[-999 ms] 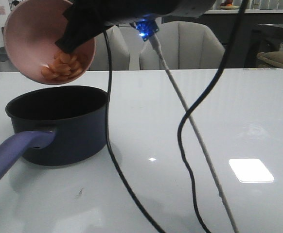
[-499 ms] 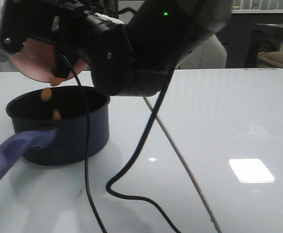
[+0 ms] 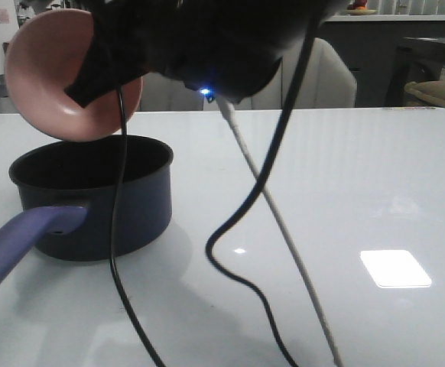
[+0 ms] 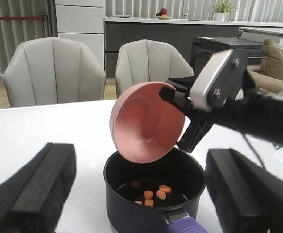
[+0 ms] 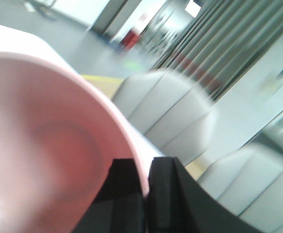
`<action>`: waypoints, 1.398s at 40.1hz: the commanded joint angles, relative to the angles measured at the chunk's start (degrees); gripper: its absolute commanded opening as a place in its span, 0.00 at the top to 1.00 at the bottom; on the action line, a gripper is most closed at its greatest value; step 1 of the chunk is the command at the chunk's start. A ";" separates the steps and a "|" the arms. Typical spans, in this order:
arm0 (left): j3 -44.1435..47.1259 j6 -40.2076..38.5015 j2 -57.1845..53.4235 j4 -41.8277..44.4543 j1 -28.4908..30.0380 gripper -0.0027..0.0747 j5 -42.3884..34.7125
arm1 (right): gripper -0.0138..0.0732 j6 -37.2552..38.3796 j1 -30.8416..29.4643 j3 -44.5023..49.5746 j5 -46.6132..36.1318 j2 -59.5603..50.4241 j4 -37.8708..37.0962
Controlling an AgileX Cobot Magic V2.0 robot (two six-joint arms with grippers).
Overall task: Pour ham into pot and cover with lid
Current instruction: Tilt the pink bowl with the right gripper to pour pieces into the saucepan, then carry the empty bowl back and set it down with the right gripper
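Note:
My right gripper (image 5: 147, 167) is shut on the rim of a pink bowl (image 5: 44, 160). It holds the bowl (image 3: 58, 84) tipped steeply, mouth down, above the far rim of the dark pot (image 3: 104, 210). The bowl (image 4: 144, 124) shows empty. Several orange-pink bits of ham (image 4: 153, 191) lie on the pot's (image 4: 127, 206) floor. The pot's purple handle (image 3: 20, 237) points toward the front left. My left gripper (image 4: 140, 160) hangs open on the near side of the pot, its fingers (image 4: 39, 189) wide apart and holding nothing. The lid is out of view.
A black cable (image 3: 241, 267) and a white cable (image 3: 284, 229) hang from the right arm (image 3: 207, 38) across the middle of the white table (image 3: 375, 176). Grey chairs (image 4: 54, 68) stand behind the table's far edge.
The right arm has tipped the bowl further. The ham that lay in the bowl a second ago fell out and now lies in the pot.

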 commanded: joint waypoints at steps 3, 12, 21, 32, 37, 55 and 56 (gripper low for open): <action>-1.60 -0.02 0.46 -0.52 -0.54 0.21 -4.50 | 0.68 2.45 -0.18 -1.69 7.87 -9.22 10.20; -1.60 -0.02 0.46 -0.52 -0.54 0.21 -4.50 | 0.68 -7.23 -0.98 -1.69 20.67 -15.91 25.61; -1.60 -0.02 0.46 -0.52 -0.54 0.21 -4.50 | 0.68 -16.89 -4.65 -1.69 38.73 -21.62 35.88; -1.60 -0.02 0.46 -0.52 -0.54 0.21 -4.50 | 0.68 -17.59 -10.63 4.00 46.55 -27.63 35.18; -1.60 -0.02 0.46 -0.52 -0.54 0.21 -4.50 | 0.68 -17.43 -14.54 9.70 46.60 -31.63 35.24; -1.60 -0.02 0.46 -0.52 -0.54 0.21 -4.50 | 0.68 -10.22 -30.03 15.63 62.68 -36.38 30.29; -1.60 -0.02 0.46 -0.52 -0.54 0.21 -4.50 | 0.68 -10.22 -30.02 15.63 62.24 -36.38 30.18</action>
